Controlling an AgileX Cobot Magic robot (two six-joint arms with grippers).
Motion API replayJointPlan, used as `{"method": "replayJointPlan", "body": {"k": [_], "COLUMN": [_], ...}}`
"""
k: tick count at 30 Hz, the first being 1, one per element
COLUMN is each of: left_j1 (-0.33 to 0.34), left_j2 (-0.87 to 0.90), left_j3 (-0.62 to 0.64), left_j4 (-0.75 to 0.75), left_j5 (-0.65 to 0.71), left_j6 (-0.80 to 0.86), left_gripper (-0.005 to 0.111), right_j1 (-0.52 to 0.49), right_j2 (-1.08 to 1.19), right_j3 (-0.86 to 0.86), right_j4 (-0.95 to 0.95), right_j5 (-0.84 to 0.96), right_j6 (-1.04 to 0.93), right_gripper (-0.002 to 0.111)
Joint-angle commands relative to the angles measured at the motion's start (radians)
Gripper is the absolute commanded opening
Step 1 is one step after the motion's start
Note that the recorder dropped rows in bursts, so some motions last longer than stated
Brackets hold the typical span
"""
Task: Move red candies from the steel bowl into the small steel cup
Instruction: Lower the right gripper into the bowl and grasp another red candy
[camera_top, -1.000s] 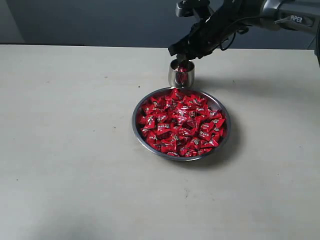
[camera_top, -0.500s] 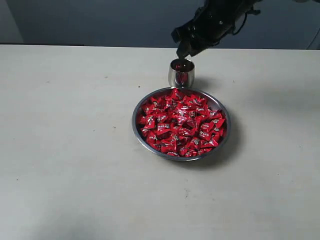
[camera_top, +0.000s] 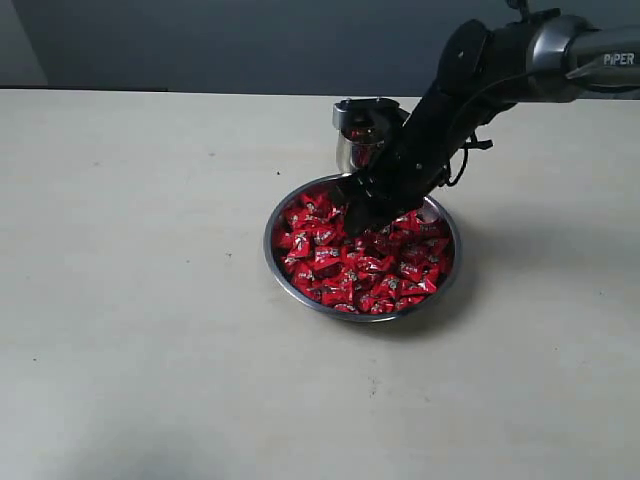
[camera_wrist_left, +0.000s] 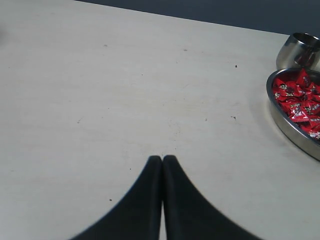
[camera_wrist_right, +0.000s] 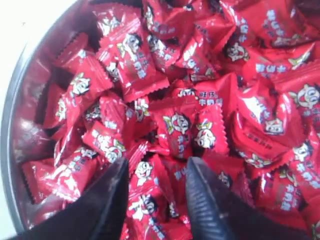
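The right gripper (camera_top: 358, 215) reaches in from the far right and dips into the far side of the steel bowl (camera_top: 268, 245), its jaws spread fairly wide with the tips pressed among the red candies (camera_top: 350, 265), a wrapper or two lying between them but nothing pinched. The bowl sits near the middle of the counter (camera_top: 150, 300), heaped with candies, and the small steel cup (camera_top: 350, 155) stands upright just beyond its far rim. The left gripper (camera_wrist_left: 162, 159) hangs over bare counter well to the left, jaws pressed together and empty.
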Motion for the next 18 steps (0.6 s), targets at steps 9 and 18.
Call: {"method": "replayJointPlan", "body": {"k": [9,18], "left_j1": [0.003,0.003], "left_j2": [-0.004,-0.004], "left_j3": [0.000,0.000], "left_j4": [0.000,0.000], "left_j5": [-0.005,-0.005], "left_j6": [-0.002,-0.002], "left_gripper": [0.000,0.000], "right_j1": [0.005,-0.035], "right_j2": [-0.024,-0.215], "right_j3": [0.006,0.006], "right_j4": [-0.101,-0.101], "right_j5": [0.005,-0.055], "right_j6": [0.046,0.049], "right_gripper": [0.000,-0.001]}}
